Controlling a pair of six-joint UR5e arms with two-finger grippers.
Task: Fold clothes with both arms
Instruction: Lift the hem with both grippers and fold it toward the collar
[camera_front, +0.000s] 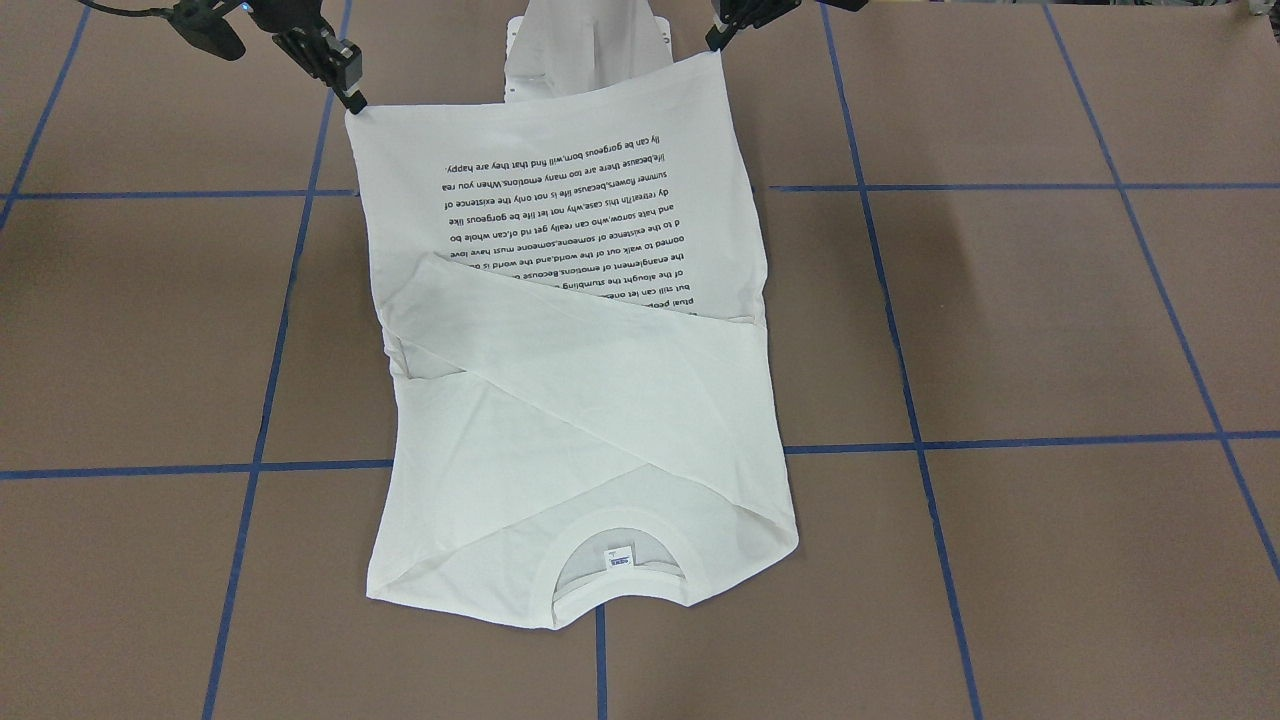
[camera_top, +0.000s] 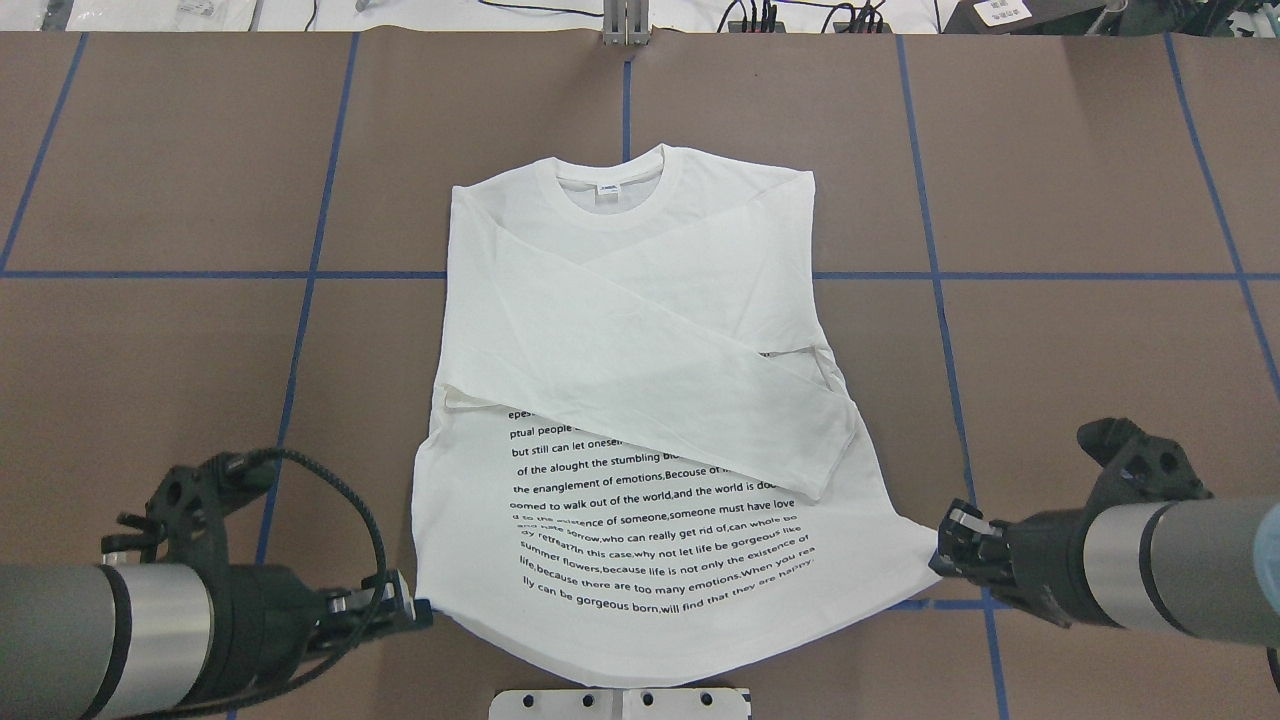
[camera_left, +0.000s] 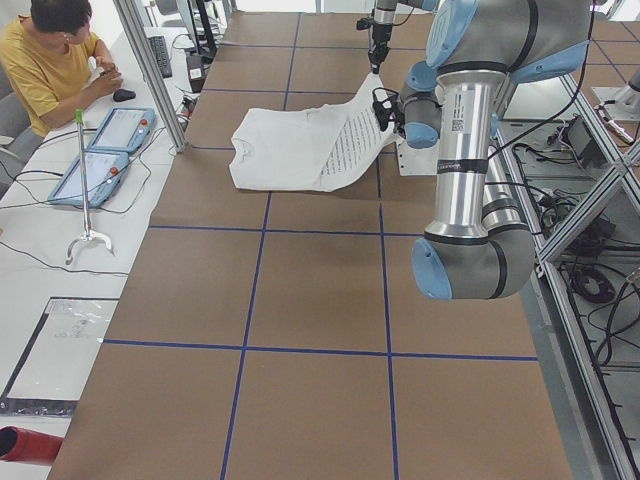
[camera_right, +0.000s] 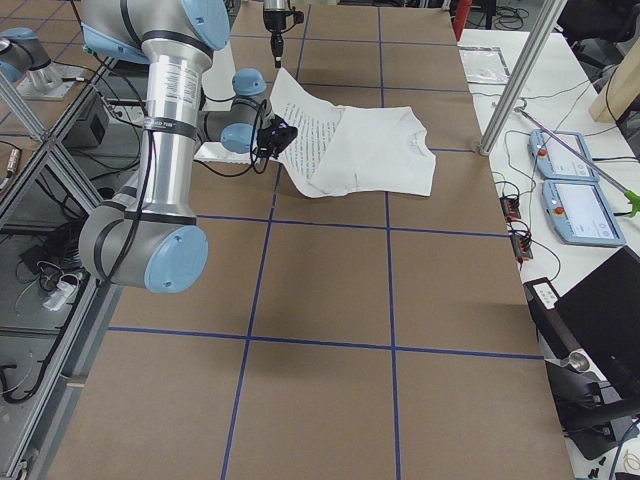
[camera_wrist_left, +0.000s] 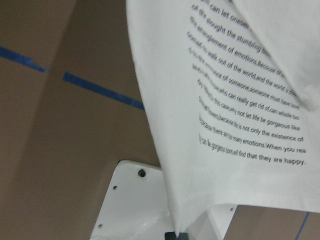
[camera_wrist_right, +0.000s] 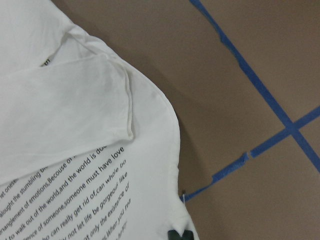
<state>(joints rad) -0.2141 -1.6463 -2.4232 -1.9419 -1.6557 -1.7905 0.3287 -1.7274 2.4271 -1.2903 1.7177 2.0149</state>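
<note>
Clearly the halving fold is under way. The white T-shirt (camera_top: 640, 330) lies on the brown bench (camera_top: 150, 200) with its collar (camera_top: 612, 180) flat on the side away from the robot. Both sleeves (camera_top: 690, 360) are already crossed over the chest below the collar. At the end opposite the collar the hem is raised off the bench, stretched between the two arms so the printed text (camera_top: 660, 540) bows upward. The left tool (camera_top: 405, 605) is pinched narrow on one hem corner, and the right tool (camera_top: 950, 548) is pinched on the other corner. Each wrist view shows cloth running down into the fingertips.

Next, I judge, both arms should carry the hem up and over toward the collar. They should move in step, keeping the edge taut so it does not sag in the middle. The hem should come down level just short of the collar, and only then should the tools let go. Uneven travel would skew the fold or drag the crossed sleeves.
</note>
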